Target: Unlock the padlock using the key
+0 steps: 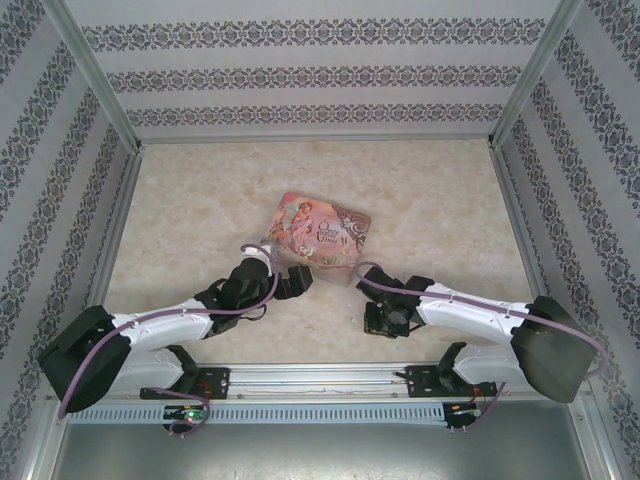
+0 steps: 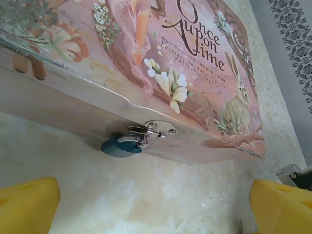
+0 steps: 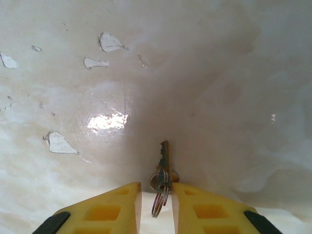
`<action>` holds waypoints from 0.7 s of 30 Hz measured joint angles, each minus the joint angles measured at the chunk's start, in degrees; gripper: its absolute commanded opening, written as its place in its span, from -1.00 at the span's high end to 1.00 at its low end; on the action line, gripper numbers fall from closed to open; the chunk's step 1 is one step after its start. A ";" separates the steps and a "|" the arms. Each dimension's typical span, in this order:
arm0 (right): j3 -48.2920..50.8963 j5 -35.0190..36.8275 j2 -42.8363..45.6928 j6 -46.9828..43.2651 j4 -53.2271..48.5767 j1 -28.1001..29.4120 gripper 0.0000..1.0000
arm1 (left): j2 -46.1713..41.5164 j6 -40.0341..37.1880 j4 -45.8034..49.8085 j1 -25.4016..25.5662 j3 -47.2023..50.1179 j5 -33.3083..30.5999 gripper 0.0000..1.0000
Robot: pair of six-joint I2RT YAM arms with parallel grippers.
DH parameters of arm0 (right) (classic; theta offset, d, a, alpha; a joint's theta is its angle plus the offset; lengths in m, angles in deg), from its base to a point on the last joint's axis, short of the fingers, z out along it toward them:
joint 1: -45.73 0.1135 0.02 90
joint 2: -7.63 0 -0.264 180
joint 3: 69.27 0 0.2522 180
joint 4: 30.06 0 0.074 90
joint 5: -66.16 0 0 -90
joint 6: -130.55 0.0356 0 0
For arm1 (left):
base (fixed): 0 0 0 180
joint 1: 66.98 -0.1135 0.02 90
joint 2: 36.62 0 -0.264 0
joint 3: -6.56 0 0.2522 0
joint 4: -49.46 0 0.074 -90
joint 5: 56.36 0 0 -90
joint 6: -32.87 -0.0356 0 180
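- Step in hand, as I judge it: taking up the key (image 3: 165,155). The unlocking itself is not yet begun.
- The key shows low centre in the right wrist view, blade pointing up the frame over the pale worktop (image 3: 219,87). Its head and ring (image 3: 159,199) sit in the gap between the right jaws.
- The right jaws stand narrow around the key's head. Whether they already pinch it or only flank it, I cannot tell.
- The padlock (image 2: 122,146) hangs by its shackle from the hasp (image 2: 158,129) on the front wall of the tin (image 2: 195,58), left of centre in the left wrist view. Its teal body is down at the worktop and the shackle looks closed.
- The left jaws stand wide and hold nothing, one finger in each lower corner of that view, facing the padlock and apart from it.
- In the top view the tin lies mid-frame, with the left arm at its lower left edge and the right arm lower right, apart from it.
- The next move calls for a firm pinch on the key's head with the blade free, then a lift and a carry up-left to the tin's front.
- The keyhole does not show, so the left jaws likely must steady or turn the padlock body first.
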 measured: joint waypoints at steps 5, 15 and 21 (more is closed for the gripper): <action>-0.07 0.20 -0.59 -0.13 -0.07 0.00 0.65 | -0.26 -0.17 0.20 0.00 0.00 -0.46 -0.99; -0.55 0.70 -0.61 -1.68 -0.31 0.00 1.00 | -4.11 -0.81 3.06 0.00 0.00 -2.25 -0.99; -0.55 4.46 0.70 -4.98 -0.79 -0.02 1.00 | -10.36 -2.08 7.08 0.00 -0.15 -5.07 -0.99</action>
